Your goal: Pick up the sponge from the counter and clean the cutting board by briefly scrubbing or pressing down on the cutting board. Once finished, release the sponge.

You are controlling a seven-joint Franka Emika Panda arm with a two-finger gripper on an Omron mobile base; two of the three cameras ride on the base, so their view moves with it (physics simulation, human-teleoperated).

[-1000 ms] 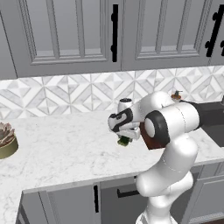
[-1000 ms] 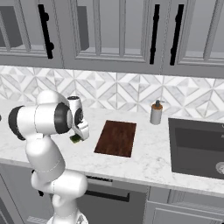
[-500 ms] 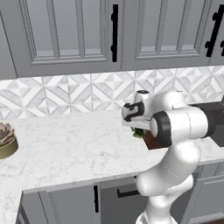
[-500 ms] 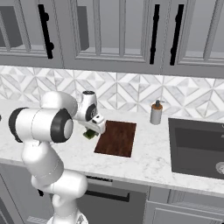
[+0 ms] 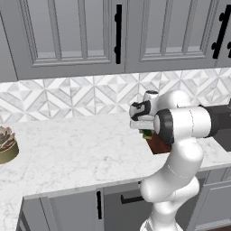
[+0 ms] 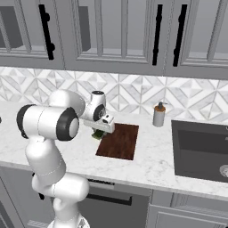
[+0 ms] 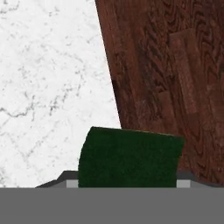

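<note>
Looking along the hand, I see the sponge [image 7: 130, 157] right at the bottom of the hand view, its dark green face toward the camera, sitting between the finger bases, so I read the gripper [image 6: 99, 133] as closed on it and carrying it. From the right base view the sponge [image 6: 96, 134] shows as a small green scrap hanging just under the hand, at the near left edge of the cutting board [image 6: 119, 141]. From the left base view I get the same: the gripper [image 5: 145, 131] points down with the sponge [image 5: 146, 133] tucked below it, and a corner of the cutting board [image 5: 159, 141] peeks out just beyond and below the hand, the rest hidden by the arm.

Beneath the hand, the board's long edge runs up through the hand view, with the cutting board [image 7: 175, 78] ahead and to one side and the white veined counter [image 7: 48, 87] to the other. The sponge straddles that edge line. I cannot tell whether it touches the board or hangs just above it.

Farther past the hand, a soap dispenser [image 6: 158, 115] stands by the backsplash beyond the board, and the dark sink [image 6: 200, 149] lies beyond that. Well off to the hand's other side, a potted succulent sits on the counter [image 5: 67, 153].
</note>
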